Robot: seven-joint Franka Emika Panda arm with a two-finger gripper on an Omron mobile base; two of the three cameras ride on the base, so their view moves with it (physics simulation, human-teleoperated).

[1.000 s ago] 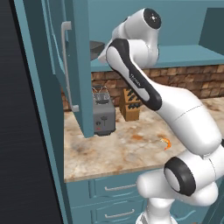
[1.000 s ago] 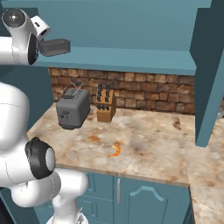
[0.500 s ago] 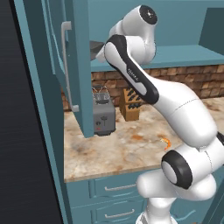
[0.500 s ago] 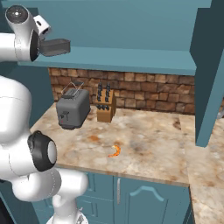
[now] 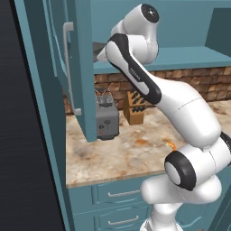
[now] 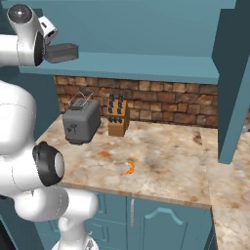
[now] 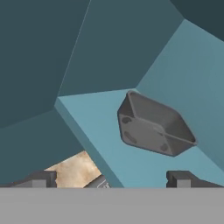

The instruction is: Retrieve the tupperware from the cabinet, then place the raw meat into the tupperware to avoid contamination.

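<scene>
Gripper: the gripper point(image 7: 111, 178) is raised to the level of the cabinet's lower shelf. In the hand view its two dark finger tips point(image 7: 41, 178) stand far apart at the bottom edge, so the jaws are wide open and hold nothing. In the right base view the dark tupperware shows beside the white wrist, but the fingers cannot be made out there.

Tupperware: the grey tupperware point(image 7: 154, 124) sits on the light teal shelf point(image 7: 100, 118) inside the cabinet, ahead of the finger tips and apart from them. The hand view is rolled, so the tub looks tilted and shows its inside with small round marks; its true pose is hard to tell.

Cabinet: the teal cabinet point(image 5: 83, 67) is open. Its door point(image 5: 76, 90) with the long silver handle point(image 5: 68, 63) swings out and hides the inside from the left base view, also part of the hand.

Raw meat: the small orange raw meat point(image 6: 128, 168) lies on the counter point(image 6: 166, 166), in front of the knife block and well apart from the toaster. In the left base view only its edge point(image 5: 170, 145) shows beside the arm.

Toaster: the grey toaster point(image 6: 81, 123) stands on the counter at the left, just beside the wooden knife block point(image 6: 117, 119).

Back wall: brick tiles point(image 6: 166, 102) run under the cabinet.

Drawers: teal drawers point(image 5: 117, 196) below the counter, partly covered by the arm's base.
</scene>
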